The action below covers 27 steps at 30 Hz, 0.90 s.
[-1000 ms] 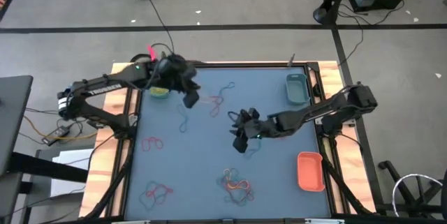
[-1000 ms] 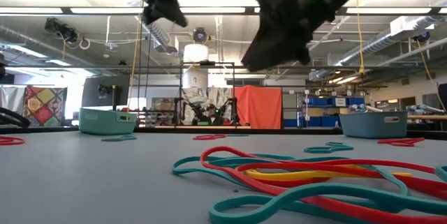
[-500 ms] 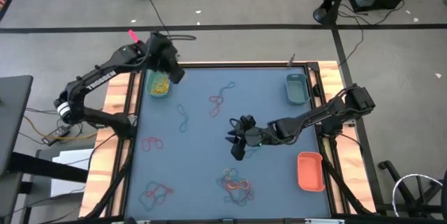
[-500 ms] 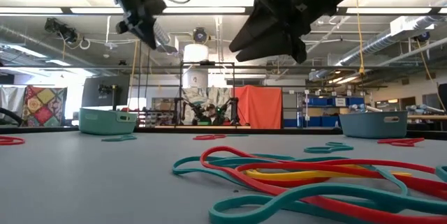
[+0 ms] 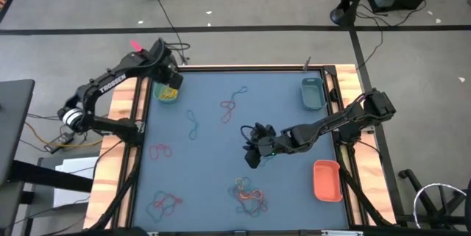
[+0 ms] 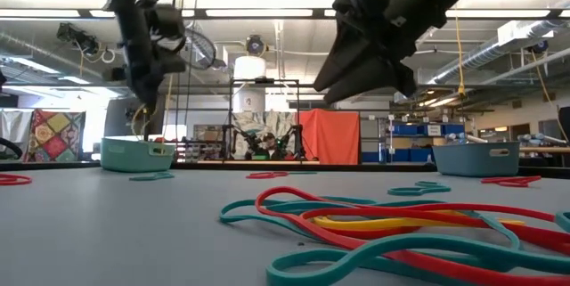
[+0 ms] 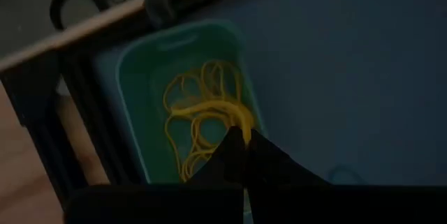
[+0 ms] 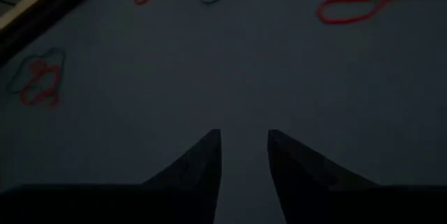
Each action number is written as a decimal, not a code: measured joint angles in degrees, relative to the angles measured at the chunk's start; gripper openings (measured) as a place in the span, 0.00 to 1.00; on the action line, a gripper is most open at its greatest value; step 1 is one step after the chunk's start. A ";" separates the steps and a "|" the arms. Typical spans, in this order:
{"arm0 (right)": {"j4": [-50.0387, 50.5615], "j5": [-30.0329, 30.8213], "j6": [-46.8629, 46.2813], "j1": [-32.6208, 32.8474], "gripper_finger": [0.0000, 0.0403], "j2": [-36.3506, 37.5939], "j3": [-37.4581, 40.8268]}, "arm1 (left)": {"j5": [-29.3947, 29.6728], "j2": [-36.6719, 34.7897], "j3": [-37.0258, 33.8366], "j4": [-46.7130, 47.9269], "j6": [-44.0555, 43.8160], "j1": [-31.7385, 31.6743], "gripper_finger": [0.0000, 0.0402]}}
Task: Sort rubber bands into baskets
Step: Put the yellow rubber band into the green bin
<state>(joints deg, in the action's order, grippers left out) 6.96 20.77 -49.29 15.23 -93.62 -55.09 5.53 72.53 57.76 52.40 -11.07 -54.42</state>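
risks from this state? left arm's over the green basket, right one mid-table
1. The left tool is shut above the green basket; a yellow band lies right at its tips and could snag and lift out.
2. The right tool, partly open, hangs over bare mat; the mixed pile is tangled, so one pick may drag several colours.

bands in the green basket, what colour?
Yellow rubber bands in the green basket; left wrist view shows it best.

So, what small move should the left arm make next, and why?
Probably it should open its fingers. The left gripper hangs shut above the green basket, with a yellow rubber band that seems pinched at its tips, over other yellow ones lying inside. Opening would likely drop it there.
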 joint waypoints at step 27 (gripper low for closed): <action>0.46 -2.32 -6.13 -0.71 0.32 0.04 0.00 | -20.19 -3.09 -5.59 -3.28 -2.39 0.60 0.34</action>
<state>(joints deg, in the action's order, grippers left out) 7.42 18.45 -55.43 14.52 -93.58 -55.09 -14.66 69.44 52.18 49.12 -13.46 -53.82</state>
